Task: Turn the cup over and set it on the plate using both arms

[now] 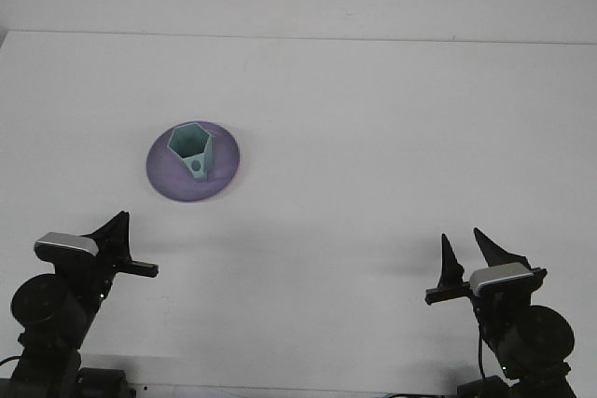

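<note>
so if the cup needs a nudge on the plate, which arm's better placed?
Left, probably. The left pincer sits on the same side of the table as the cup on the purple plate; the right pincer is across the table, open and empty.

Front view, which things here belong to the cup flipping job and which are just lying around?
Job things: cup, standing mouth-up on the plate; left gripper; right gripper.

Lying about: nothing but the white table.

Bare white table (392,137) all round; sole obstacle the plate (168,179) with upright cup (193,152) upon it
</note>
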Controlling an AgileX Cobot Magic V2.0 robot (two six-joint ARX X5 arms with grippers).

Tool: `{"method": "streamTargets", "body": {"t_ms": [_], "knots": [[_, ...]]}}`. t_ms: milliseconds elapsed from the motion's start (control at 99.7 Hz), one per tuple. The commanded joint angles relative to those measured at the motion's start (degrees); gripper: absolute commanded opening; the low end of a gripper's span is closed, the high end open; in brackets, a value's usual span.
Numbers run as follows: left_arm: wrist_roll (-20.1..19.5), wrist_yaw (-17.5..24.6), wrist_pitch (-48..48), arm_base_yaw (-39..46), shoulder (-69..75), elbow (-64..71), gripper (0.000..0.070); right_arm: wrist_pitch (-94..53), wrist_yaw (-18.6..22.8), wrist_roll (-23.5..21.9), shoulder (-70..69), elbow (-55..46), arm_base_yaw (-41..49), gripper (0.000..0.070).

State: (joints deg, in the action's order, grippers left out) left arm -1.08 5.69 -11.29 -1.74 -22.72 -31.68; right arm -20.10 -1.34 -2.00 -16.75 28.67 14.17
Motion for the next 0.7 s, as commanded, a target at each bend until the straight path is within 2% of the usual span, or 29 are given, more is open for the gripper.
{"method": "streamTargets", "body": {"t_ms": [0, 241, 692], "knots": [[0.68, -0.13, 1.57, 0.0, 0.81, -0.35, 0.0012, 0.79, -0.22, -0.55, -0.17, 0.22, 0.04, 0.0361], [0.68, -0.13, 5.22, 0.0, 1.2, -0.46, 0.0013, 0.77, -0.2, -0.59, -0.17, 0.24, 0.07, 0.0361], [0.68, -0.13, 5.35, 0.0, 1.66, -0.46, 0.0013, 0.79, -0.2, -0.59, -0.15, 0.24, 0.07, 0.0361]]}}
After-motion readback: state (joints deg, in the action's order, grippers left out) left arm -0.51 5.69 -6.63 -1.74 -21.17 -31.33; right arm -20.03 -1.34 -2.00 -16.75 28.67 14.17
